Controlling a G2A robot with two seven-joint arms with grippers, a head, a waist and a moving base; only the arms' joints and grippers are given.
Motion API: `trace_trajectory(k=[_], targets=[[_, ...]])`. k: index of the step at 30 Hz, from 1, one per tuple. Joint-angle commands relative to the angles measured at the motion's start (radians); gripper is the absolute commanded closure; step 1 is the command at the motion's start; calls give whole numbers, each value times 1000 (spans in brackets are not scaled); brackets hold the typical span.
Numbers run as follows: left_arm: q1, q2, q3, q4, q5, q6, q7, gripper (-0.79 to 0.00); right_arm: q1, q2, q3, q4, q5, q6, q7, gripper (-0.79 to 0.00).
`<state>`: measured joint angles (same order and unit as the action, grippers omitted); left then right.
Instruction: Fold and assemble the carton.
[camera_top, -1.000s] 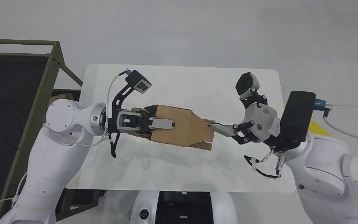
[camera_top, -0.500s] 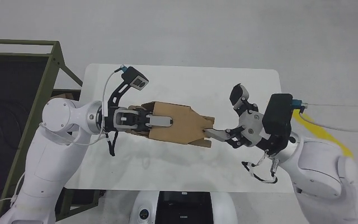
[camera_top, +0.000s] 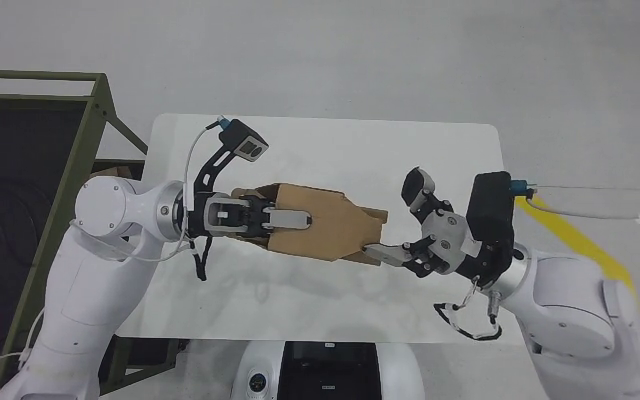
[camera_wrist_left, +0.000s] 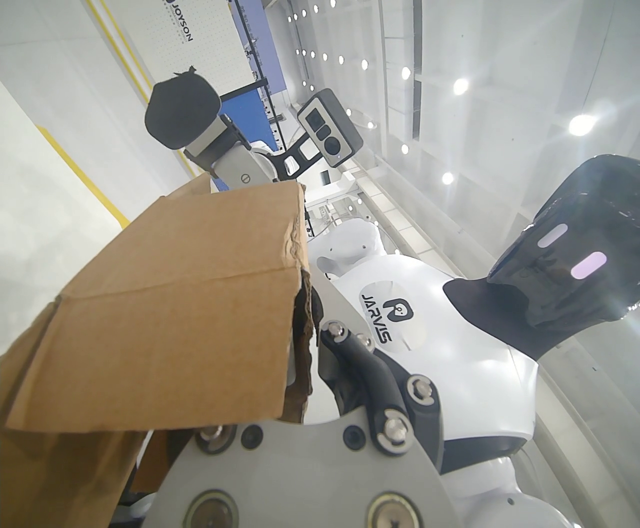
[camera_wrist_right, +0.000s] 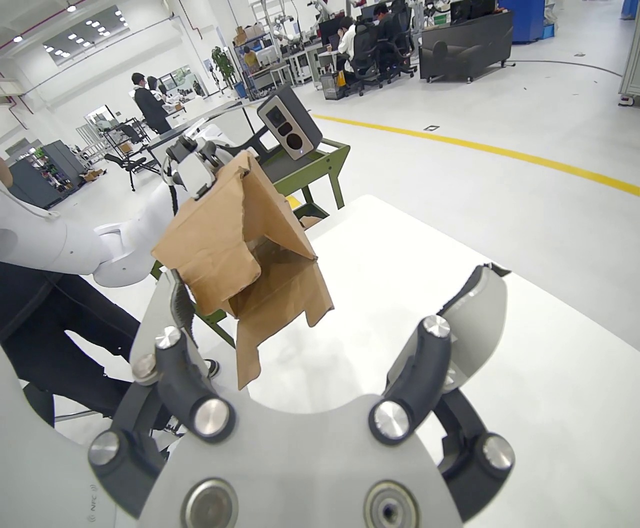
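carton | long axis left–right | open flapped end toward right end effector

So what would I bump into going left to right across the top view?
Green rack → left pincer, shut on the carton → carton → right pincer, open at the carton's end.

Over the middle of the table: carton, long axis left to right. The left claw comes in from the left and is clamped on the carton's left end. The right claw sits at the carton's right end, its fingers spread wide, one at the carton's near-right corner, the other farther back and apart from it. Loose flaps on the right end face the right claw. The rack stands just beside the table's far-left corner, to its left.
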<state>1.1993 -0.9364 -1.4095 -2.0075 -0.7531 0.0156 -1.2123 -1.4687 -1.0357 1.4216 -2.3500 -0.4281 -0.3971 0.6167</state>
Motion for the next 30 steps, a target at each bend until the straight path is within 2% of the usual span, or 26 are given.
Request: trace_trajectory(k=[1,6,22,30], targets=[[-1,0,0,1,1,0,0,0,-3,0,4,0,10,-5,-9,-785],[-1,0,1,2,2,2,0,0,-7,2,15,0,35,6,-2,-785],[3,1,-6,7,-1,-13,-15,0,22,6,-24,0,157,155,141,-785],[4,1,-10,11,1,-17,-20,0,33,4,-15,2,215,184,104,-785]])
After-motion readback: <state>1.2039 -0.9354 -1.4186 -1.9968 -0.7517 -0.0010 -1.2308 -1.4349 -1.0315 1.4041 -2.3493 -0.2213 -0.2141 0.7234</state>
